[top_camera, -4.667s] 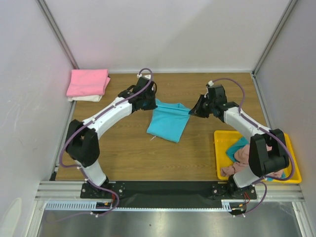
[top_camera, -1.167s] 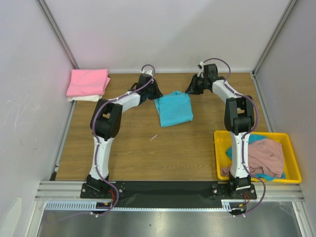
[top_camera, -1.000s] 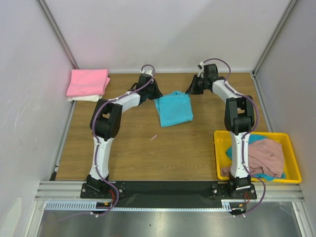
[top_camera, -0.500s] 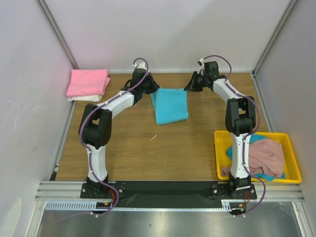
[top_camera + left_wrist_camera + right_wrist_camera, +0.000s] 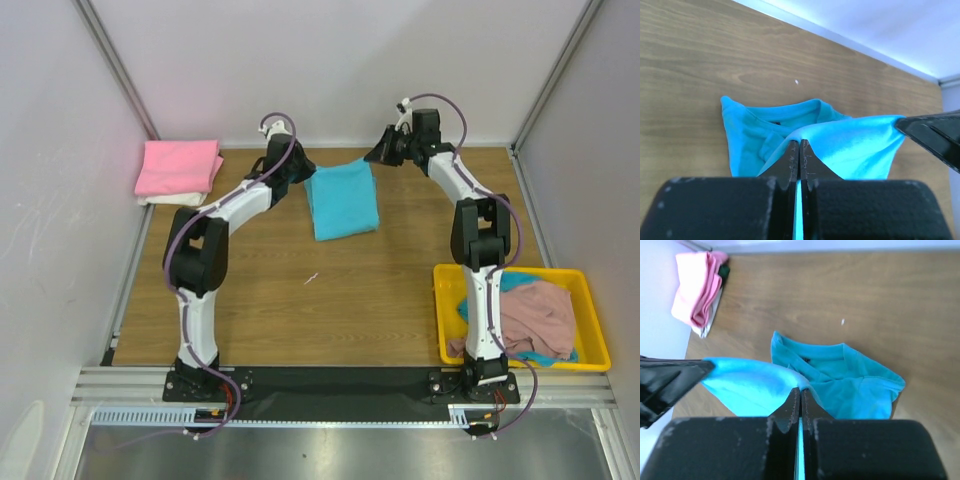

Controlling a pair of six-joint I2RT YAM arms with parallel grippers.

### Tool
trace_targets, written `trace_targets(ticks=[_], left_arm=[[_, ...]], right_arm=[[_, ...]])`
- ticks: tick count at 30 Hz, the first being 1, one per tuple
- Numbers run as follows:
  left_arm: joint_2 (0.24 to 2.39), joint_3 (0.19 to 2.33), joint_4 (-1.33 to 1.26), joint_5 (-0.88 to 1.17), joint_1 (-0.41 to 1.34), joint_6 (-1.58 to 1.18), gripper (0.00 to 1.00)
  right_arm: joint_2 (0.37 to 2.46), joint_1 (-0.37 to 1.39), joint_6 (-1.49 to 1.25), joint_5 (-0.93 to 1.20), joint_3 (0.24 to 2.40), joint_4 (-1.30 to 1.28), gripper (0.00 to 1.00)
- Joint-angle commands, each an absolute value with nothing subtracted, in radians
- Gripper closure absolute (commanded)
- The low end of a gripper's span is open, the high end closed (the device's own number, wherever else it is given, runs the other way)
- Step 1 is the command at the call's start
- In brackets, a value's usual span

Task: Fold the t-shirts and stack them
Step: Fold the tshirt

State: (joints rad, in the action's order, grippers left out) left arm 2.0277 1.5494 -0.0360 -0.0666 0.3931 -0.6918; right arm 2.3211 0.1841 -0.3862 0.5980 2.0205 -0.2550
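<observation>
A turquoise t-shirt [image 5: 343, 200] is stretched between both grippers at the back of the table. Its far edge is lifted and its lower part, collar end included, lies on the wood [image 5: 755, 135]. My left gripper [image 5: 302, 172] [image 5: 799, 142] is shut on the left corner of the raised edge. My right gripper [image 5: 372, 157] [image 5: 800, 388] is shut on the right corner. A folded bright pink t-shirt [image 5: 178, 166] [image 5: 695, 287] lies on a cream white one [image 5: 170, 199] at the back left. A dusty pink t-shirt [image 5: 535, 315] and a teal one [image 5: 468, 306] lie crumpled in the tray.
The shallow yellow tray [image 5: 441, 320] stands at the front right, beside the right arm's base. White walls with metal posts close in the back and both sides. A small white speck [image 5: 312, 278] lies on the wooden table.
Both grippers have moved toward the back wall, carrying the turquoise shirt's far edge. The shirt has shifted back and a little left.
</observation>
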Motion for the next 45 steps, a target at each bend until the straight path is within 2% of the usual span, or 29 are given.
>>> trace_targets(ticks=[1, 6, 13, 14, 16, 17, 18, 20, 21, 24, 27, 31, 33, 37, 40, 43, 44, 45], left_arm=[[2.129, 1.655, -0.046, -0.086, 0.357, -0.733, 1.0], [2.27, 1.83, -0.008, -0.089, 0.33, -0.733, 1.0], [2.356, 1.847, -0.014, -0.114, 0.31, -0.81, 1.0], [2.368, 1.848, -0.02, -0.107, 0.307, -0.814, 1.0], [2.378, 1.856, -0.038, -0.068, 0.301, -0.799, 0.99], [2.378, 1.861, -0.046, -0.06, 0.301, -0.775, 0.93], [2.376, 1.873, -0.048, -0.051, 0.301, -0.758, 0.76], [2.369, 1.881, -0.073, -0.008, 0.298, -0.688, 0.58], [2.361, 1.906, -0.068, 0.015, 0.298, -0.666, 0.44], [2.335, 1.954, -0.008, 0.003, 0.298, -0.608, 0.35], [2.249, 1.912, 0.02, 0.027, 0.298, -0.592, 0.34], [2.11, 1.778, -0.115, 0.129, 0.331, -0.62, 0.34], [2.097, 1.752, -0.129, 0.152, 0.348, -0.63, 0.34], [2.108, 1.709, -0.196, 0.192, 0.385, -0.733, 0.34], [2.134, 1.671, -0.288, 0.236, 0.4, -0.829, 0.36], [2.164, 1.663, -0.324, 0.245, 0.423, -0.877, 0.36], [2.175, 1.664, -0.337, 0.248, 0.431, -0.891, 0.35], [2.196, 1.666, -0.353, 0.253, 0.436, -0.905, 0.35]], right_arm=[[2.416, 0.183, -0.406, 0.614, 2.146, -0.204, 1.0], [2.541, 0.169, -0.437, 0.58, 2.226, -0.183, 1.0], [2.661, 0.166, -0.471, 0.637, 2.322, -0.126, 0.96], [2.666, 0.164, -0.477, 0.635, 2.329, -0.117, 0.94], [2.674, 0.163, -0.483, 0.638, 2.348, -0.095, 0.78], [2.675, 0.161, -0.486, 0.638, 2.358, -0.095, 0.72], [2.672, 0.16, -0.491, 0.643, 2.368, -0.094, 0.59], [2.64, 0.152, -0.499, 0.644, 2.372, -0.097, 0.47], [2.625, 0.152, -0.502, 0.64, 2.37, -0.104, 0.38], [2.542, 0.149, -0.502, 0.632, 2.355, -0.138, 0.28], [2.432, 0.15, -0.483, 0.63, 2.291, -0.201, 0.28], [2.249, 0.156, -0.477, 0.624, 2.061, -0.215, 0.3], [2.147, 0.164, -0.48, 0.643, 1.9, -0.175, 0.36], [2.034, 0.184, -0.465, 0.65, 1.695, -0.135, 0.38], [1.979, 0.176, -0.454, 0.646, 1.574, -0.109, 0.32], [1.939, 0.147, -0.479, 0.681, 1.432, -0.026, 0.17], [1.916, 0.14, -0.498, 0.693, 1.393, 0.073, 0.05], [1.91, 0.134, -0.506, 0.709, 1.321, 0.121, 0.0]])
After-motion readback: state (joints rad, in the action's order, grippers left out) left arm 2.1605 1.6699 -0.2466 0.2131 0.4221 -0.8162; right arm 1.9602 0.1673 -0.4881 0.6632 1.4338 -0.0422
